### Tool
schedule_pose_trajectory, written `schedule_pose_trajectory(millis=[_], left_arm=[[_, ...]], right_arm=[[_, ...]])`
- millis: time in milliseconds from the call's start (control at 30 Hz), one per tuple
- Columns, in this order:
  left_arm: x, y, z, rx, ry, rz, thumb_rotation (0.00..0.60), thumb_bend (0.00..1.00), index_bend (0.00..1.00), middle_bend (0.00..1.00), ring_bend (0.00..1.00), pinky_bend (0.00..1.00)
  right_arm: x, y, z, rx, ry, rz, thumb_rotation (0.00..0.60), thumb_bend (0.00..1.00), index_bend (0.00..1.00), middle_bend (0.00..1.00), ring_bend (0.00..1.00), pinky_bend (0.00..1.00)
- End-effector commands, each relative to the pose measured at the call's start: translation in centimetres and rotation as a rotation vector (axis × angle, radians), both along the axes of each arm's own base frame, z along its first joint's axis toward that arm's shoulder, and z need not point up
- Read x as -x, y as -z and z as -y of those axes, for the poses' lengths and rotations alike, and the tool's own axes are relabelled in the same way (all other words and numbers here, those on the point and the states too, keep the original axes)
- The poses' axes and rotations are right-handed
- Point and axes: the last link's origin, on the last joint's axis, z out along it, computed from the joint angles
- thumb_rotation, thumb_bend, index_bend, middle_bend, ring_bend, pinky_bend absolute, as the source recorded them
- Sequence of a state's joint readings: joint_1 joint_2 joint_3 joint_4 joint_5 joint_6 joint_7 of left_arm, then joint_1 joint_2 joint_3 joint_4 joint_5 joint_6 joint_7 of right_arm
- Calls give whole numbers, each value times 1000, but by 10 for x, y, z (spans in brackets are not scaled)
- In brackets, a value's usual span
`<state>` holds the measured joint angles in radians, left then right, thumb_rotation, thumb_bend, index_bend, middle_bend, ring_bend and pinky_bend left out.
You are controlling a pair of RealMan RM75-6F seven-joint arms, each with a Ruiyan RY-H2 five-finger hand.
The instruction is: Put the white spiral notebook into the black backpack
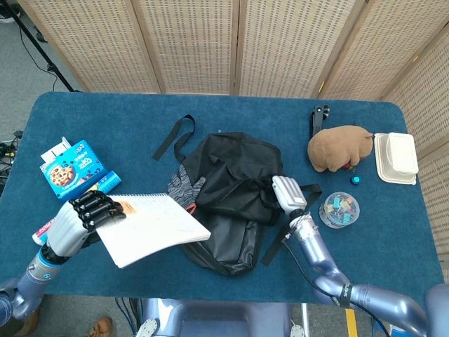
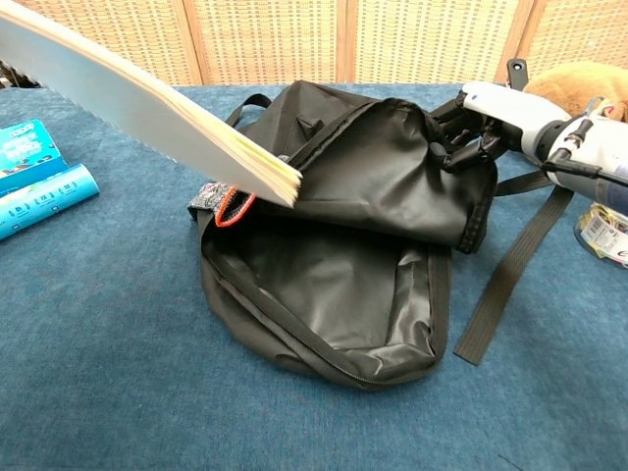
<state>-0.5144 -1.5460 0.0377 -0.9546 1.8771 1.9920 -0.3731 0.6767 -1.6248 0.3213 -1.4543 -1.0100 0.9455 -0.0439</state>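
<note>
Notebook held in the air beside the backpack opening

The left hand (image 1: 83, 216) grips the white spiral notebook (image 1: 151, 228) at its bound edge, its free corner over the open mouth of the black backpack (image 1: 228, 200). The right hand (image 2: 491, 123) clasps the upper flap, propping the mouth open. Judgement: the notebook is light and flexible, prone to sagging; hold near the spiral. The backpack fabric is soft and may collapse on the worktop (image 1: 126, 119).

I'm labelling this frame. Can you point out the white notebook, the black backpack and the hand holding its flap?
white spiral notebook (image 1: 151, 228), head view, cover middle.
black backpack (image 2: 324, 289), chest view, inner lining.
right hand (image 2: 491, 113), chest view, back of hand.
</note>
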Motion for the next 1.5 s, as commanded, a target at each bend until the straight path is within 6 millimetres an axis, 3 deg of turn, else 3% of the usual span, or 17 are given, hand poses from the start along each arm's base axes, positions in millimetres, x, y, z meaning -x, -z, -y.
schedule_pose_trajectory(millis=[33,300,567,1133,1500], left_arm=[[-5,7,5,30,17,16,600,525,812,626,508,513],[-18,24,14,61,66,21,600,525,811,626,508,513],[-29,56,18,102,98,-5,600,525,811,626,508,513],[-53,120,3,-23,193,-142,600,525,814,626,508,513],[-52,139,-1,-113,251,-301,600,525,818,628,512,513]], right_arm=[[-3,2,1,-6,4,-7,600,642,608,587,328,255],[-7,7,2,-19,2,-22,600,642,608,587,328,255],[-10,4,3,-26,0,-13,600,642,609,587,328,255],[-19,-3,-1,-55,-11,8,600,643,611,591,328,250],[-23,-11,-1,-50,-9,11,600,642,612,593,328,241]])
